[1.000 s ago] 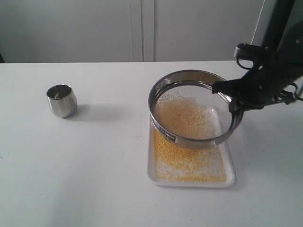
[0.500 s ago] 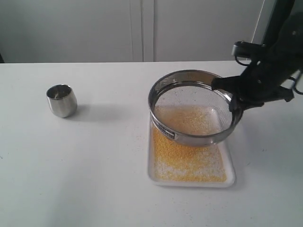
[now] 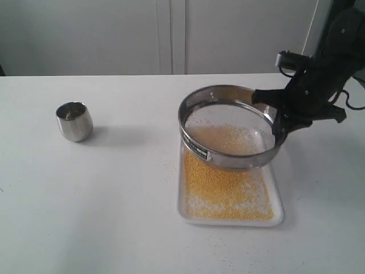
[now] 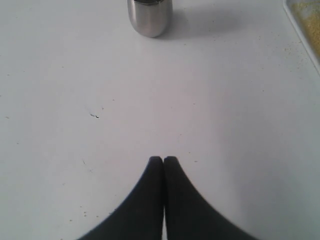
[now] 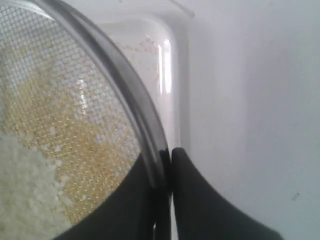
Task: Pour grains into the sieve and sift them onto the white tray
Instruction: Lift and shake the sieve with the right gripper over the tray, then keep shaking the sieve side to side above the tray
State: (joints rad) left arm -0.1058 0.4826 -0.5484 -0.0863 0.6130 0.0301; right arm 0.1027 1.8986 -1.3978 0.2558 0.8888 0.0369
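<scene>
- Two arms are fitted to the rig, and only the right one is seen at work in the exterior view.
- The sieve [image 3: 227, 127] is held over the far end of the white tray [image 3: 278, 212], with its dark label turned toward the near left.
- The right gripper [image 3: 268, 113] is set at the sieve's right side. In the right wrist view its jaws are seen clamped on the steel rim [image 5: 125, 95], one inside the ring and one outside.
- A layer of the grains [image 3: 229, 138] is spread on the mesh; through the right wrist view pale whitish grains [image 5: 25, 190] are seen lying on it, with yellow showing beneath the mesh.
- Sifted yellow granules [image 3: 225, 191] are spread over most of the tray, with paler patches toward its near edge.
- A few stray granules are scattered on the worktop [image 3: 114, 200] just beside the tray's left edge.
- The left gripper [image 4: 163, 160] is seen only in its own wrist view, above bare worktop, with its jaws pressed together on nothing.
- A small rounded steel cup [image 3: 74, 121] is stood upright at the left of the worktop, well apart from the tray; its contents cannot be made out.
</scene>
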